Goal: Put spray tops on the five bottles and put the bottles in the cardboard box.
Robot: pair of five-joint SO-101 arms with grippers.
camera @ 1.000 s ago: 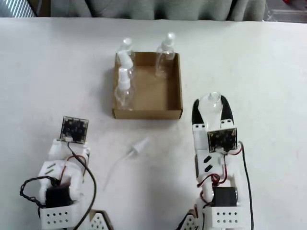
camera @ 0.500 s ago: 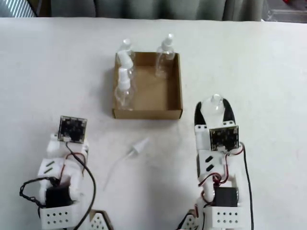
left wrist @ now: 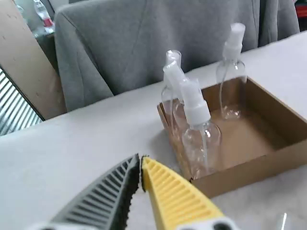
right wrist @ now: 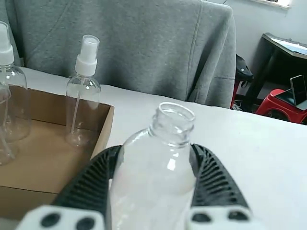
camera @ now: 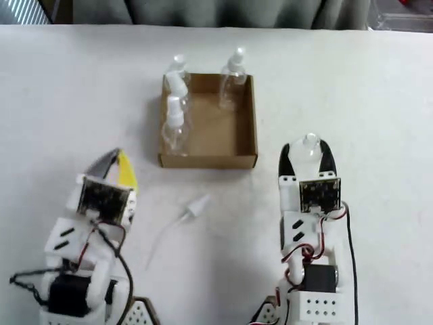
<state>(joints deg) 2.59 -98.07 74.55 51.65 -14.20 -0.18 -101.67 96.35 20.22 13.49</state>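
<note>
Left gripper (camera: 118, 157) has swung out toward the cardboard box (camera: 252, 122), fingers pressed together, empty. Right gripper (camera: 308, 152) clasps the uncapped bottle (camera: 309, 142) beside the box. Loose spray top (camera: 194, 207) near the box is the likely next pickup.

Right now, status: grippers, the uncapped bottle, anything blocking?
Left gripper shut, empty. Right gripper shut on uncapped bottle, upright, beside the cardboard box. Loose spray top lies on table between arms, path from left gripper unobstructed.
</note>
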